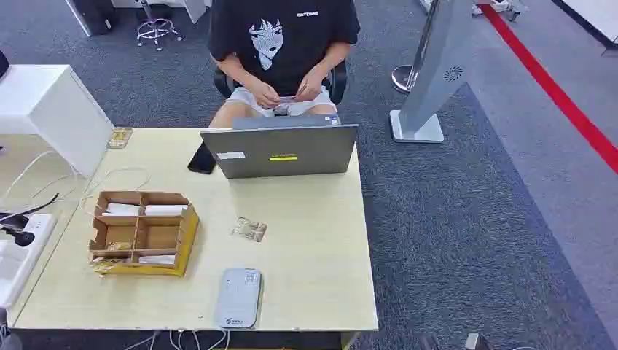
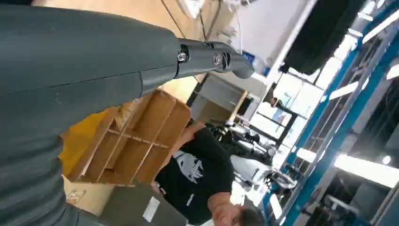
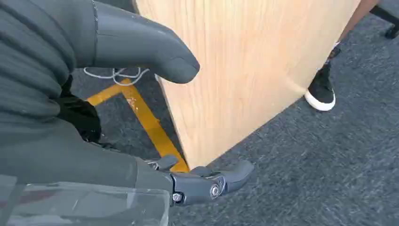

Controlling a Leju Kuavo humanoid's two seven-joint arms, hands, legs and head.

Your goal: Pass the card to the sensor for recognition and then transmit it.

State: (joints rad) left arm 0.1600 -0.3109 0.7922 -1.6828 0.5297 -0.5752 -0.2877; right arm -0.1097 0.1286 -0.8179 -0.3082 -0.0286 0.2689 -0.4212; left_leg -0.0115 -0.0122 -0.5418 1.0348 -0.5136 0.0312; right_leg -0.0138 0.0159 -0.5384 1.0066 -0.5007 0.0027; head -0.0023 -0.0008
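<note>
A small card (image 1: 249, 230) lies flat on the wooden table (image 1: 321, 248), right of a cardboard sorting box (image 1: 142, 232) whose compartments hold white cards. The grey sensor pad (image 1: 239, 297) sits at the table's near edge. My left hand (image 2: 141, 70) hangs near the box (image 2: 136, 141), one finger stretched out, holding nothing. My right hand (image 3: 108, 160) is low beside the table's side panel (image 3: 244, 61), thumb and fingers apart, with nothing in it. A seated person (image 1: 284, 44) behind the laptop (image 1: 280, 149) holds a small card (image 1: 286, 98) in both hands.
A black phone (image 1: 202, 158) lies left of the laptop. White cables (image 1: 109, 179) and a power strip (image 1: 22, 244) sit at the table's left. A grey kiosk stand (image 1: 430, 80) rises at the back right. Yellow floor tape (image 3: 146, 117) and the person's shoe (image 3: 321, 89) are near the table's base.
</note>
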